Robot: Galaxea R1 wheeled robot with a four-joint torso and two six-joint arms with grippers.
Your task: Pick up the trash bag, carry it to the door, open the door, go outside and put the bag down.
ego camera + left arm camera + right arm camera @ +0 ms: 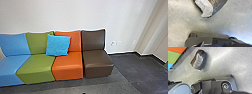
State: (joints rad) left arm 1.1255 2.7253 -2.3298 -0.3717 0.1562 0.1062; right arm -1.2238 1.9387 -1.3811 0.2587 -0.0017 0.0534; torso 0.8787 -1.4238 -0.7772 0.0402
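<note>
A dark, shiny trash bag lies on the grey floor in the right wrist view, apart from the robot's dark base. The left wrist view has the dark, glossy bag too, cut by the picture's edge, with a pale grey patch at its end. Bare floor lies between it and the robot's base there. Whether either gripper is open or shut cannot be made out.
A row of blue, green, orange and brown seats stands along a white wall. A bright blue cushion leans on the green and orange backrests. Dark floor runs right of the brown seat.
</note>
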